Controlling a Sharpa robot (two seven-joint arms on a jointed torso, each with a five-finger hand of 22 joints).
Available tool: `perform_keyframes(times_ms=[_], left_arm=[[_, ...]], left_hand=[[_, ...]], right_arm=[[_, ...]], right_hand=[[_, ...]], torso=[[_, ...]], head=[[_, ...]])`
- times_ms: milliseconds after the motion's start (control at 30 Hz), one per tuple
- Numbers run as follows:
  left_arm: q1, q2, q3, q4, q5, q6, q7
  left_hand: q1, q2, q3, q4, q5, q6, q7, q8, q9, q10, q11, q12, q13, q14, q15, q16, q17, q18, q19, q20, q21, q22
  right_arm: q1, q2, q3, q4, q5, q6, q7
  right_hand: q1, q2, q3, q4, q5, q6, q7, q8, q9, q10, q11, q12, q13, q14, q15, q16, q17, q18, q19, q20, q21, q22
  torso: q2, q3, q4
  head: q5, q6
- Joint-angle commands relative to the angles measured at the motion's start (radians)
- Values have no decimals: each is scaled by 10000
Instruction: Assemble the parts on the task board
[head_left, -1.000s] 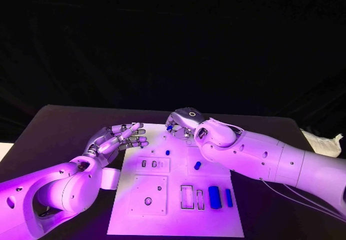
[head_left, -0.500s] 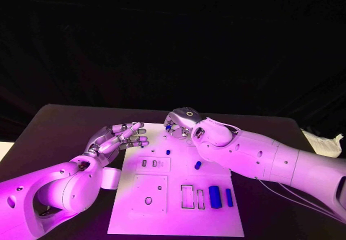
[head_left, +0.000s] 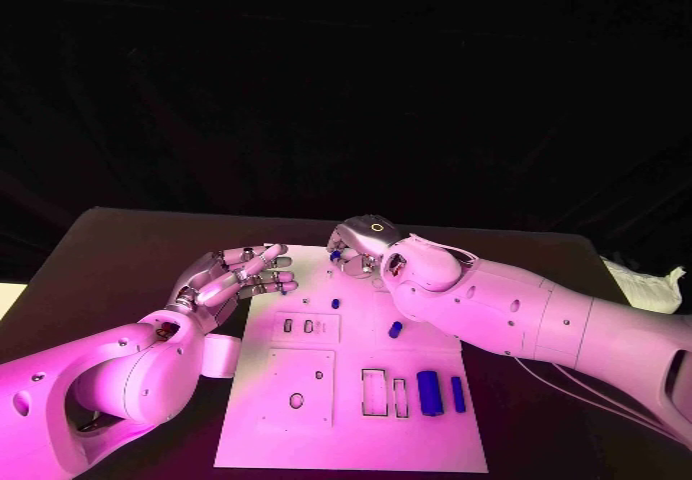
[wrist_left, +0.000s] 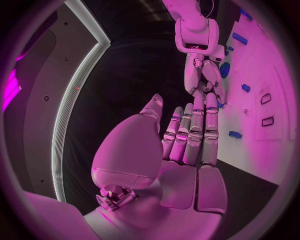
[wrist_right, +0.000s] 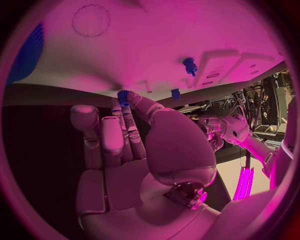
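We list a white task board (head_left: 353, 400) lying on the black table (head_left: 130, 250), running from the middle of the head view toward 6 o'clock.

Left hand (head_left: 238, 278): we find it at about 9 o'clock from the board's far end, just beside the board's left edge, palm turned inward. Its fingers (wrist_left: 194, 132) lie straight and side by side, the thumb stands off from them, and nothing is in them.

Right hand (head_left: 361, 245): we find it at the board's far edge, at 12 o'clock from the board's centre. Its fingertips are drawn together on a small blue part (wrist_right: 124, 96), pinched at the tips; the same part shows as a blue speck under the hand in the head view (head_left: 338, 256).

Parts on the board, as we see them in the head view:
- one small blue peg (head_left: 336, 303), near the far end, at 6 o'clock from the right hand;
- one short blue cylinder (head_left: 395, 329), at 4 o'clock from that peg;
- one large blue cylinder (head_left: 428, 386), lying in the near right quarter;
- one thin blue bar (head_left: 457, 394), just beside the large cylinder at its 3 o'clock.

Board features: two raised white blocks (head_left: 299, 390) with holes on the left half, and two narrow upright slots (head_left: 374, 393) at 9 o'clock from the large cylinder.
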Motion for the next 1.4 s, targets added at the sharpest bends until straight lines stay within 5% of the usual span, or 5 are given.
perform_keyframes(times_ms=[33, 567, 867, 1033, 1400], left_arm=[[12, 17, 9, 27, -56, 95, 45], [12, -56, 9, 4, -10, 90, 44], [13, -157, 9, 44, 8, 105, 37], [13, -190, 9, 60, 16, 123, 33], [12, -220, 8, 37, 47, 131, 27]], left_hand=[[66, 52, 5, -41, -22, 67, 89, -49, -7, 9, 45, -42, -10, 15, 35, -50, 8, 109, 66, 13, -54, -9], [66, 52, 5, -41, -22, 67, 89, -49, -7, 9, 45, -42, -10, 15, 35, -50, 8, 109, 66, 13, -54, -9], [66, 54, 2, -55, -23, 64, 91, -60, -8, 6, 48, -51, -10, 15, 37, -63, 14, 108, 66, 14, -60, -15], [66, 54, 2, -55, -23, 64, 91, -60, -8, 6, 48, -51, -10, 15, 37, -63, 14, 108, 66, 14, -60, -15], [67, 56, 2, -61, -23, 65, 91, -64, -8, 5, 48, -54, -10, 15, 38, -69, 17, 108, 66, 14, -62, -18]], right_arm=[[21, 31, -6, -66, -156, 354, -219], [34, -1293, 13, 1369, 609, -334, -240], [168, -3192, 86, 2779, 2209, 288, -660], [193, -3670, 96, 2713, 2828, 595, -934], [131, -3561, 96, 2211, 3048, 856, -1211]], right_hand=[[-145, -378, -87, 143, -175, -319, 82, -47, -65, -595, 159, 10, -42, -90, 156, -390, -585, 47, -288, 87, -342, -535], [-17, -535, -735, 547, 74, -533, 190, 16, -41, -748, 229, 198, 44, -38, 209, -618, -845, 110, -319, 185, -655, -950], [-240, -832, -1020, 949, 543, -384, -169, -7, -35, 2253, -421, 1594, 873, 398, -284, 614, 1013, -188, 665, -250, 451, 847], [-287, -1238, -2101, 1482, 1479, -905, -260, 4, -70, 2202, -500, 2902, 2629, 410, -395, 1029, 1566, -278, 967, -444, 771, 1358], [277, -921, -4035, 2770, 1994, -1081, -255, -4, -33, 1995, -479, 8345, 8856, 624, -273, 2064, 3348, -522, 1424, -336, 1577, 2715]], torso=[[4, -2, 7], [-2, 14, -34], [-68, 37, -249], [-71, 76, -332], [-51, 51, -297]], head=[[-20, 10], [-18, 49], [-93, 137], [-103, 210], [-143, 157]])
